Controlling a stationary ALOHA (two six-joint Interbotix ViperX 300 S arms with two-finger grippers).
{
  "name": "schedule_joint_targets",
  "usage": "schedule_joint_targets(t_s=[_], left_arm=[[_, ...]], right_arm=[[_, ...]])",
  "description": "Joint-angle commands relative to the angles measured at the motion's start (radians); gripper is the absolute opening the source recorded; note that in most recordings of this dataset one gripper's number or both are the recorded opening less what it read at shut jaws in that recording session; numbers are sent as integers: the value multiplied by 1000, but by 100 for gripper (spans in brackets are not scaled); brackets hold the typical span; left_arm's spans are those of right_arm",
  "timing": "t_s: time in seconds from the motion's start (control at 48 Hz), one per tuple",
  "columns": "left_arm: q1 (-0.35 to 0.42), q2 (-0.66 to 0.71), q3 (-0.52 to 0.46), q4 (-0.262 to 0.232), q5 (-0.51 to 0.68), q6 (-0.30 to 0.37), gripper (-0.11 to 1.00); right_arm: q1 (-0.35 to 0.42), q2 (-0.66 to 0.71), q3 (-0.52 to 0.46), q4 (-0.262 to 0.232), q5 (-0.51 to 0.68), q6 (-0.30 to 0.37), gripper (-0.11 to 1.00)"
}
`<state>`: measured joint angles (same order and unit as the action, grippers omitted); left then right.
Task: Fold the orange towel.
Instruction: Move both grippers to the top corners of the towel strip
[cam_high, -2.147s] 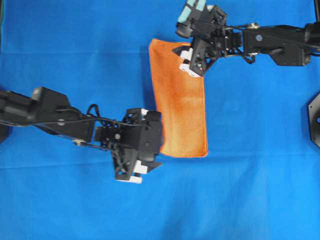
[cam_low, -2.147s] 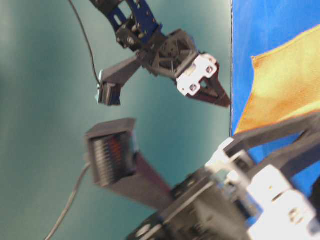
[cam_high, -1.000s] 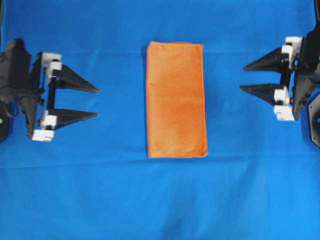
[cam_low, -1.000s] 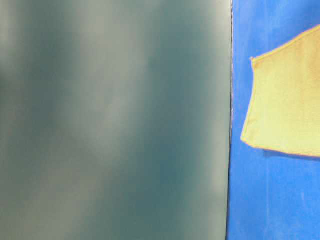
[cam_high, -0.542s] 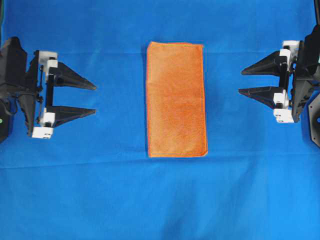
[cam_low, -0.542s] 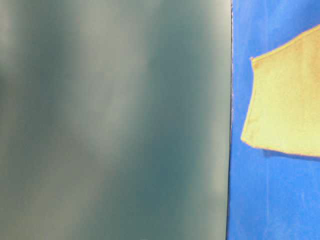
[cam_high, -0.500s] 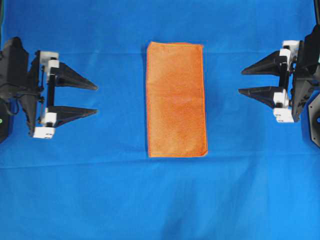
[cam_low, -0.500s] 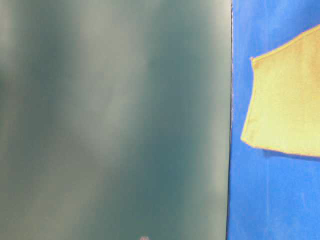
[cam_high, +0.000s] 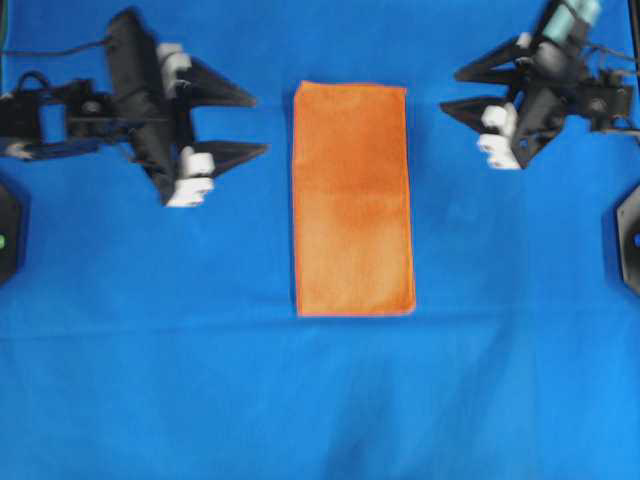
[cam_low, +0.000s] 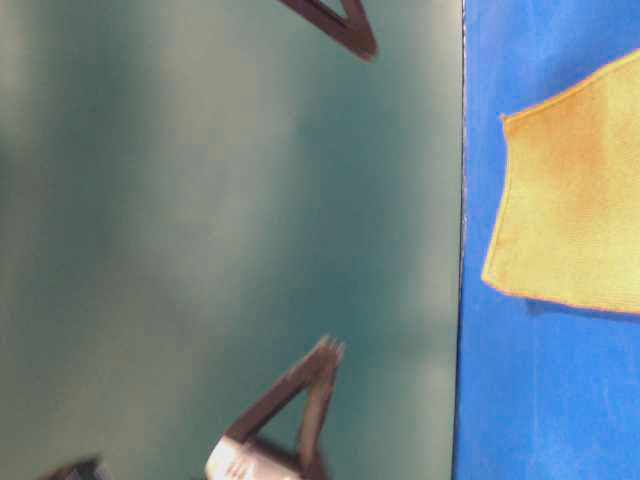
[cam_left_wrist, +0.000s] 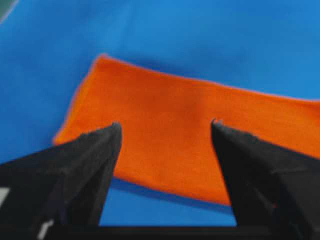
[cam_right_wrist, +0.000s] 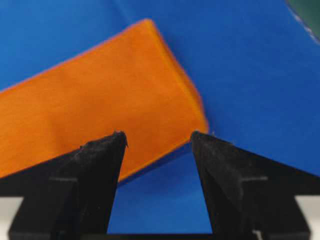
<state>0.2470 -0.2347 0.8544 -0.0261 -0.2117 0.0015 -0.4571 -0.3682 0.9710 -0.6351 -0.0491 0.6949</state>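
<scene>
The orange towel (cam_high: 353, 198) lies flat on the blue cloth as a long upright rectangle, folded in half; it also shows in the wrist views (cam_left_wrist: 200, 145) (cam_right_wrist: 90, 115) and at table level (cam_low: 570, 190). My left gripper (cam_high: 258, 125) is open, empty, just left of the towel's upper left edge. My right gripper (cam_high: 450, 90) is open and empty, just right of the towel's top right corner. Both hang above the cloth, apart from the towel. In the wrist views the left gripper (cam_left_wrist: 165, 125) and right gripper (cam_right_wrist: 157, 135) show bare jaws.
A large blue cloth (cam_high: 320, 400) covers the whole table. Dark arm bases sit at the left edge (cam_high: 8, 230) and right edge (cam_high: 630, 240). At table level a teal wall (cam_low: 200, 200) fills the left, with blurred finger tips (cam_low: 320, 360) in front.
Both arms have swung from the table's sides up and inward to the towel's top end. The left jaws have widened. The towel has not moved.
</scene>
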Motion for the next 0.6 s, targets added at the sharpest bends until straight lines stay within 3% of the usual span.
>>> schedule_joint_targets(t_s=[0.0,0.104,0.313,0.584], left_arm=[[38,75,-54,-2,-32,2,71],[74,196,-94,-2,-86,2,77],[129,394,-167,-2,-146,2,79],[186,535,-233,-2,-158,2,79]], right_arm=[[-34,98,-64,-18,-28,-3,60],[-55,204,-109,-28,-52,-3,60],[-83,380,-187,-34,-84,-8,60],[-124,517,-216,-37,-118,-8,60]])
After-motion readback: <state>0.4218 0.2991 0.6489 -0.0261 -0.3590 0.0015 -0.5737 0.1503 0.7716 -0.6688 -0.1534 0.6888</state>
